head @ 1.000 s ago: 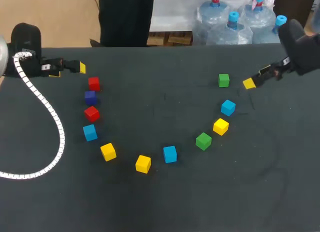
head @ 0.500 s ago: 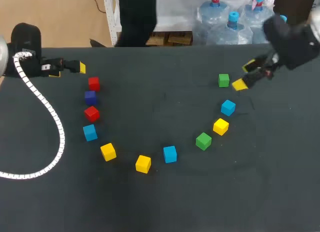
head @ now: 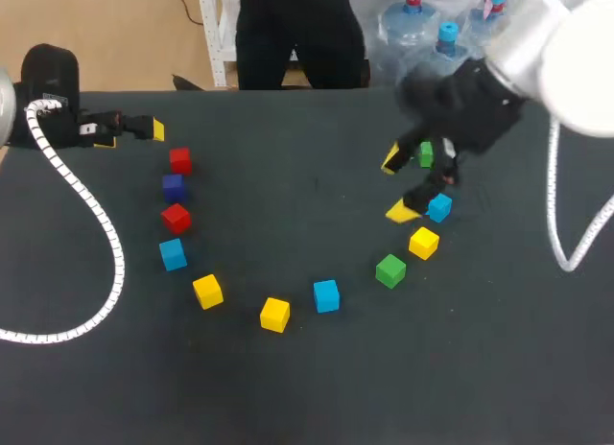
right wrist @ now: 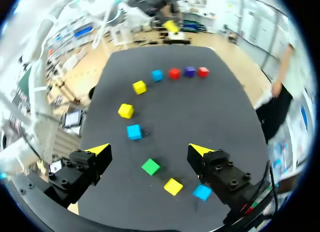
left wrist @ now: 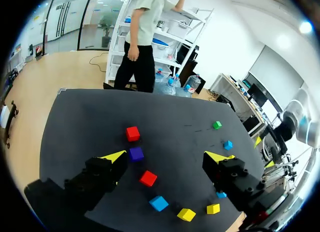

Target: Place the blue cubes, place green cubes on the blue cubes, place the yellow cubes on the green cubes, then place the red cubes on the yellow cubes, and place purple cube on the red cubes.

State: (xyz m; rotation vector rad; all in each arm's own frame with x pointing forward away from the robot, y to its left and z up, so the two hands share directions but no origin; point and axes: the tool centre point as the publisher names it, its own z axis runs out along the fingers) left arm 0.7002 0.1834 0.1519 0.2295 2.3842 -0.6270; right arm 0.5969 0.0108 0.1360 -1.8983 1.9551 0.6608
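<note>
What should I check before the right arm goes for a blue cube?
1. Right gripper open and empty: ok.
2. Left gripper open, empty, at the table's far-left edge: ok.
3. Nearest blue cube standing apart from the yellow cube: ok.
4. That cube between the right fingers: not ok, it sits beside them.
5. Gripper height above the table: ok, well clear of it.
</note>
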